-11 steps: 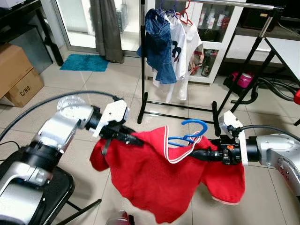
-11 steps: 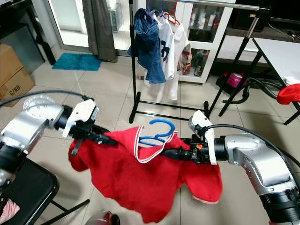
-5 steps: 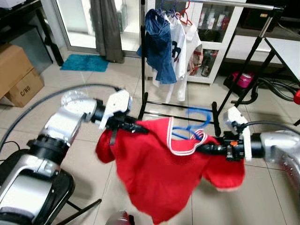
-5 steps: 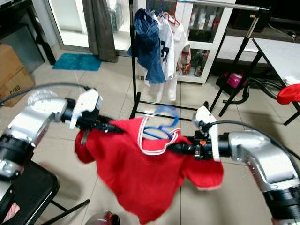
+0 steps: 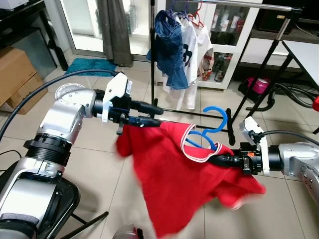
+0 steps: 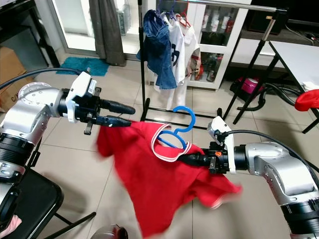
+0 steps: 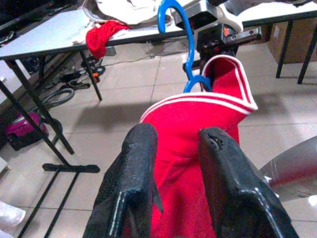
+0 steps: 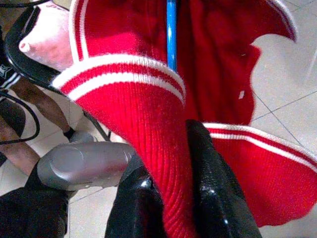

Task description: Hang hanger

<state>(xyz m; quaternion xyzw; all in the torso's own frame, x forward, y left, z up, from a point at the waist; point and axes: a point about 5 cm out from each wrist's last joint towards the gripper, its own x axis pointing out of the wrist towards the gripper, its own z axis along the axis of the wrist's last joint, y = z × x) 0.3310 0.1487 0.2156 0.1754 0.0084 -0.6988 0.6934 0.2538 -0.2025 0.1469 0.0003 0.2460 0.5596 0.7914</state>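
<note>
A red shirt (image 5: 174,174) with a white-striped collar hangs blurred in mid-air, draped over a blue hanger (image 5: 223,113) whose hook sticks up through the collar. My right gripper (image 5: 213,159) is shut on the shirt's fabric just beside the collar; in the right wrist view its fingers (image 8: 213,198) pinch the red cloth. My left gripper (image 5: 160,115) is open at the shirt's upper left edge, with its lower finger close to the cloth. In the left wrist view its fingers (image 7: 133,188) stand apart with the shirt (image 7: 198,129) beyond them.
A black clothes rack (image 5: 152,59) stands straight ahead with a denim garment (image 5: 167,50) and white shirts (image 5: 194,50) hung at its left end; most of its rail (image 5: 249,5) is bare. Cardboard boxes (image 5: 17,74) sit far left, a black chair (image 5: 55,209) near left, a table (image 5: 304,50) right.
My left gripper has risen, opened and let go of the shirt's shoulder. The shirt now drops and swings from my right gripper, and the hanger hook stands more upright.
</note>
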